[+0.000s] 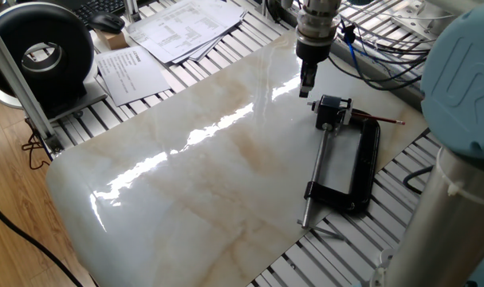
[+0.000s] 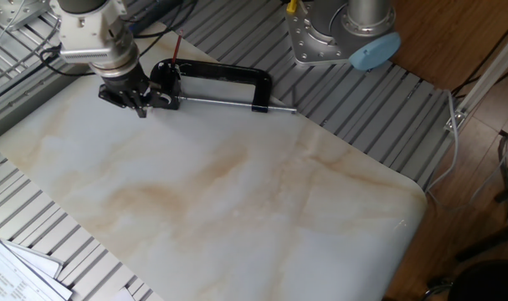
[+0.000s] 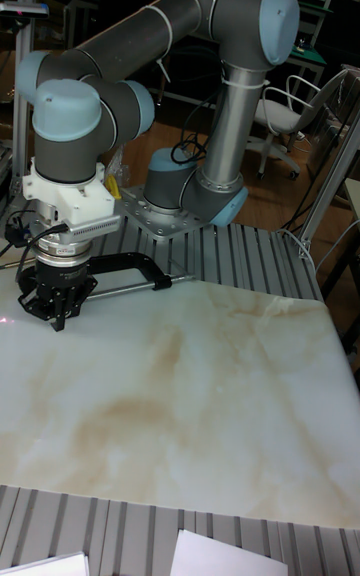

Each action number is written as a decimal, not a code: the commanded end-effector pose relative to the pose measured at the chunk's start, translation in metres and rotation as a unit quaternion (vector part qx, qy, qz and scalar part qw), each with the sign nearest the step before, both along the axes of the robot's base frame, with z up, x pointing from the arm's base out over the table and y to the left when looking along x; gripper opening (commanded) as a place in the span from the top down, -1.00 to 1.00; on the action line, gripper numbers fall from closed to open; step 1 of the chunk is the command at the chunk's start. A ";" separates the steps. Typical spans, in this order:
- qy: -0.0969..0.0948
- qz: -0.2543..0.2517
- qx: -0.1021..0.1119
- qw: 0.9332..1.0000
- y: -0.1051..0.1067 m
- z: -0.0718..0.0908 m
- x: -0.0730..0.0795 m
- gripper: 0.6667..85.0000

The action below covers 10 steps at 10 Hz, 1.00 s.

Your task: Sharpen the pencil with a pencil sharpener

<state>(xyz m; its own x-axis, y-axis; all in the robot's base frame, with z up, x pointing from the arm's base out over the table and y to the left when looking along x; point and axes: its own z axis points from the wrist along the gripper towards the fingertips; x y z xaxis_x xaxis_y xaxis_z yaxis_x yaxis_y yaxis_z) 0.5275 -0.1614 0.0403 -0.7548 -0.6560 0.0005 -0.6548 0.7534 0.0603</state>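
Observation:
The pencil sharpener (image 1: 333,109) is a small black-and-silver block held in the black clamp (image 1: 360,169) at its screw end. The thin red-brown pencil (image 1: 383,120) sticks out of the sharpener towards the right, lying level over the clamp frame. My gripper (image 1: 306,86) hangs fingers-down just left of the sharpener, apart from it, shut with nothing in it. From the other side my gripper (image 2: 139,107) stands beside the sharpener (image 2: 166,87), and only the pencil's (image 2: 177,47) red end shows behind it. In the tall view the gripper (image 3: 57,319) hides the sharpener.
The clamp (image 2: 228,78) and its long steel screw rod (image 1: 316,177) lie on the marble board's (image 1: 202,183) right edge. Papers (image 1: 178,28) and a black round device (image 1: 42,56) sit beyond the board's left side. Cables (image 1: 377,56) trail behind the gripper. The arm's base (image 2: 341,33) stands close by.

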 end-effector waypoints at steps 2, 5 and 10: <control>-0.016 0.001 0.006 1.000 -0.006 -0.014 0.002 0.99; -0.015 -0.014 0.015 1.000 0.004 -0.024 -0.015 0.99; -0.008 -0.039 0.019 0.999 0.040 -0.012 -0.023 0.99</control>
<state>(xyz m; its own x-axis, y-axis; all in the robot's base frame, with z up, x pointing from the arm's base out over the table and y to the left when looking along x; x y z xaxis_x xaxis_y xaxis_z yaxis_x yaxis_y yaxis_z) 0.5068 -0.1352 0.0222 -0.7884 -0.6145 -0.0288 -0.6149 0.7857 0.0681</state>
